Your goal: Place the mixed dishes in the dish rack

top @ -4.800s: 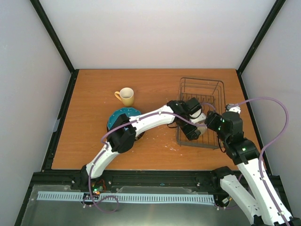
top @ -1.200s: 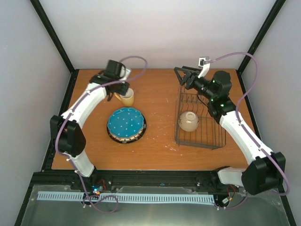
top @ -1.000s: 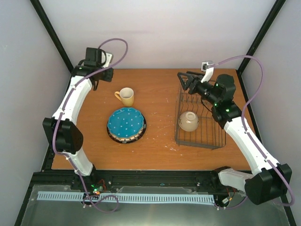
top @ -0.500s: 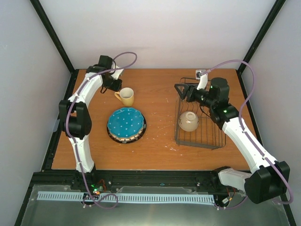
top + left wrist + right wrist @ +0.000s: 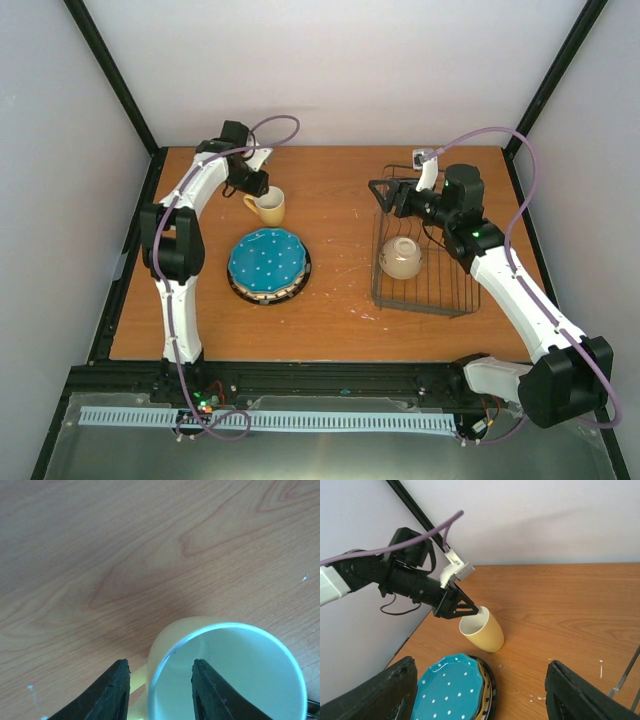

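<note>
**Status: bowl in rack, mug and plates on tabletop**

1. The dish rack stands on the right side of the tabletop. All positions below are given relative to it.
2. The bowl sits inside the dish rack, against its left side, with its base ring turned toward the overhead camera.
3. The teal plate lies flat on the tabletop, well to the left of the dish rack and level with the bowl. It is the top of a stack. An orange-yellow edge and a dark edge show beneath it in the right wrist view, but the lower plates cannot be identified further.
4. The mug stands upright on the tabletop, left of the dish rack's far end and just behind the stack. Its handle points away from the dish rack.
5. The left gripper is at the mug's handle side. Its jaws are apart and straddle the mug wall, one finger outside by the handle and the other over the mouth of the mug. No clamping contact is visible.
6. The right gripper hangs above the dish rack's far left corner. It faces the mug, jaws spread wide and holding nothing.
</note>
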